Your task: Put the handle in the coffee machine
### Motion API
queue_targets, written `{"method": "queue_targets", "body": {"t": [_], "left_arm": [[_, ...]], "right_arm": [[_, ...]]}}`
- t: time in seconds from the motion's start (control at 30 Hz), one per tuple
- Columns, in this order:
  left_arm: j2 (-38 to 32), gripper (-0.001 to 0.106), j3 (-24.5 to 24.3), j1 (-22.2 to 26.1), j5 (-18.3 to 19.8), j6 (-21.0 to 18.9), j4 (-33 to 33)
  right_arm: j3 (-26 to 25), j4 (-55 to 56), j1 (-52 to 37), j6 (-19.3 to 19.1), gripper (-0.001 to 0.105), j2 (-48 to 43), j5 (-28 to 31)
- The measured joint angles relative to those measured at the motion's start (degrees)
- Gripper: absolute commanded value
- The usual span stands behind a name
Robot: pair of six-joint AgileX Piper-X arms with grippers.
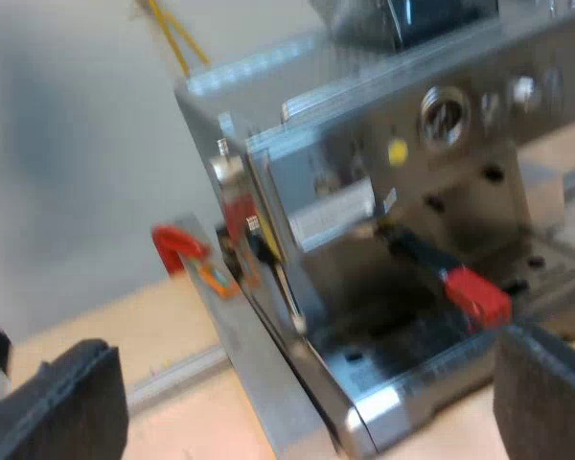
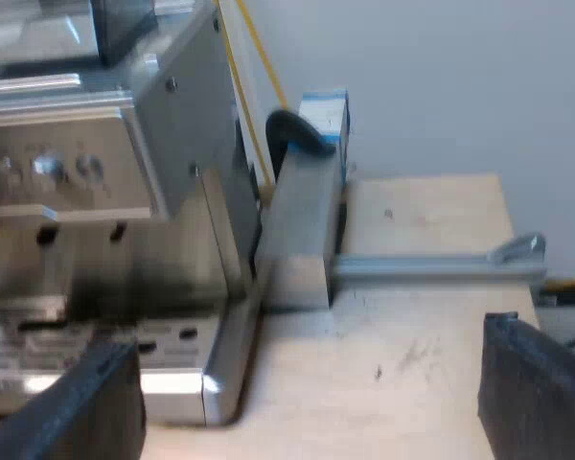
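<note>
The steel espresso machine [image 1: 402,163] stands close before my left gripper [image 1: 307,402]. The holder's dark handle [image 1: 424,261] juts out from under the machine's front, above the drip tray, and ends in its red tip [image 1: 476,293]. My left gripper is open, its two black fingers [image 1: 62,402] apart with nothing between them, a short way off from the machine's base corner. My right gripper [image 2: 311,402] is open over the wooden table beside the machine's side wall [image 2: 187,125], holding nothing.
A red and orange clamp [image 1: 182,247] sits at the machine's side. A grey metal block [image 2: 299,230] with a long bar [image 2: 431,266] lies against the machine on the wooden table [image 2: 412,335]. A blue and white box [image 2: 326,113] stands behind the block. A yellow cable [image 1: 172,34] hangs by the wall.
</note>
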Motion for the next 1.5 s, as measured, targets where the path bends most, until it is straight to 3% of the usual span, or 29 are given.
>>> {"method": "queue_targets", "body": {"t": [0.1, 0.17, 0.4, 0.53, 0.7, 0.83, 1.0, 1.17, 1.5], "left_arm": [[0.02, 0.079, 1.88, 0.0, 0.0, 0.6, 1.61], [0.18, 0.079, 1.47, 0.1, -0.2, 1.78, 6.0], [-0.02, 0.079, 1.73, 0.04, -0.8, 3.02, 7.36], [-0.02, 0.079, 3.26, 0.04, -0.8, -0.94, 2.64], [0.1, 0.079, 7.79, 0.04, -0.86, -2.91, -5.29], [0.09, 0.079, 11.93, 0.04, -0.86, -7.16, -10.81], [0.09, 0.079, 16.23, 0.04, -0.86, -8.17, -13.31], [0.34, 0.079, 23.06, 0.04, -0.86, -8.53, -14.5], [0.3, 0.079, 29.77, 0.04, -0.86, -8.53, -14.77]], "right_arm": [[0.13, 4.14, -0.06, -0.9, 0.073, 0.17, 0.0], [0.57, 5.52, -0.19, -2.39, 0.073, 0.16, -0.29], [1.97, 5.66, -0.16, -2.59, 0.073, 0.16, -1.08], [4.37, 1.47, -0.16, -2.48, 0.073, 0.16, -1.08], [8.16, -6.62, -0.16, -2.48, 0.073, 0.16, -1.13], [12.03, -11.92, -0.16, -2.48, 0.073, 0.16, -1.13], [15.29, -13.91, -0.16, -2.48, 0.073, 0.16, -1.21], [21.97, -14.42, -0.16, -2.48, 0.073, 0.27, -1.21], [31.14, -14.53, -0.16, -0.18, 0.073, 0.28, -1.21]]}}
